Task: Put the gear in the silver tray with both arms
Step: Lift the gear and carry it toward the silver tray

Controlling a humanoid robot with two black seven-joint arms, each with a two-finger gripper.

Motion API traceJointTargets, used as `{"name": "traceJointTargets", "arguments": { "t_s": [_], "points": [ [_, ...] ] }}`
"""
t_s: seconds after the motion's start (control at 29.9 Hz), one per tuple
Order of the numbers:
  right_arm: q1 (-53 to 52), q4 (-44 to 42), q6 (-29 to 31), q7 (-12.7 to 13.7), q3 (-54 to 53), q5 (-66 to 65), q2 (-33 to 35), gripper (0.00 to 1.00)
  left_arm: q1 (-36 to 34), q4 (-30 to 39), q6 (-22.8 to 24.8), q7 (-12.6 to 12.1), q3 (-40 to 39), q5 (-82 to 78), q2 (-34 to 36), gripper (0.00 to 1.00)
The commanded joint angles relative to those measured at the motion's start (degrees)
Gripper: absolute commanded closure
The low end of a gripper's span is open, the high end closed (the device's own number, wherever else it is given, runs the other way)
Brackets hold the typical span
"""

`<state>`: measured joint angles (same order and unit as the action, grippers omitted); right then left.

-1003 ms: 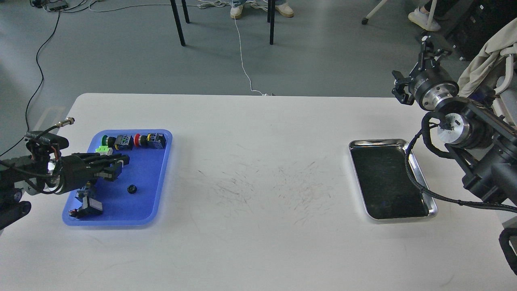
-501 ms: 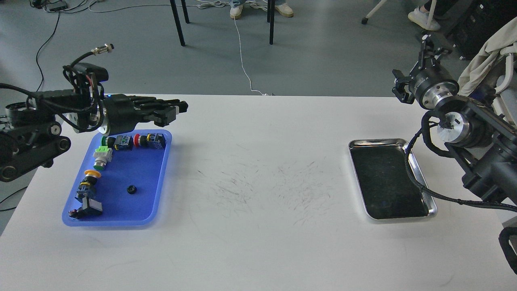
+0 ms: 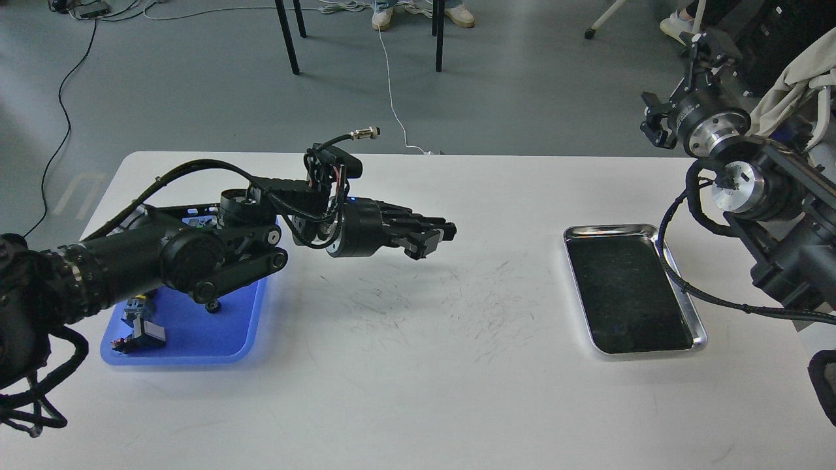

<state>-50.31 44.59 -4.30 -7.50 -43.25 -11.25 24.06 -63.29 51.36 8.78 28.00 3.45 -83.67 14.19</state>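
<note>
Your left gripper (image 3: 434,236) reaches out over the bare middle of the white table (image 3: 405,365), and its two fingers lie close together; between them there is perhaps something small and dark, but you cannot tell if it is a gear or only the finger pads. From these jaws the silver tray (image 3: 699,326) lies to your right, well apart, with only scratched table between them. The tray's long axis runs away from you and toward you, so the left gripper faces its long left side. Your right gripper (image 3: 673,98) is raised beyond the far right corner of the tray, over the table edge, its fingers spread wide open. By distance, the right arm (image 3: 777,241) is the nearer one to the tray, its cable crossing the tray's right rim. Behind the left arm (image 3: 163,254) sits the blue tray (image 3: 222,339). Count: two arms, one silver tray with nothing in it, one blue tray, and in it a small black ring-shaped part (image 3: 211,305) and some button parts (image 3: 140,326), partly hidden, so their number is unsure.
</note>
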Motion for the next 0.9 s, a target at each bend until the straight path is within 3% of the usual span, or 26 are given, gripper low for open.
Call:
{"name": "traceJointTargets", "arguments": {
  "t_s": [0.0, 0.33, 0.67, 0.87],
  "points": [
    [-0.14, -0.03, 0.0, 0.03, 0.01, 0.0, 0.19, 0.01, 0.27, -1.79, 0.01, 0.0, 0.94, 0.0, -4.34, 0.92],
    [-0.66, -0.82, -0.09, 0.12, 0.1, 0.0, 0.28, 0.01, 4.58, -6.62, -0.08, 0.0, 3.93, 0.18, -14.0, 0.92],
    [-1.1, -0.91, 0.0, 0.21, 0.28, 0.0, 1.25, 0.01, 7.74, -16.99, -0.08, 0.0, 3.58, 0.53, -14.19, 0.92],
    [-1.01, -0.99, 0.0, 0.21, 0.45, 0.0, 1.34, 0.01, 8.8, -17.26, -0.43, 0.0, 3.57, 0.53, -14.19, 0.92]
  ]
}}
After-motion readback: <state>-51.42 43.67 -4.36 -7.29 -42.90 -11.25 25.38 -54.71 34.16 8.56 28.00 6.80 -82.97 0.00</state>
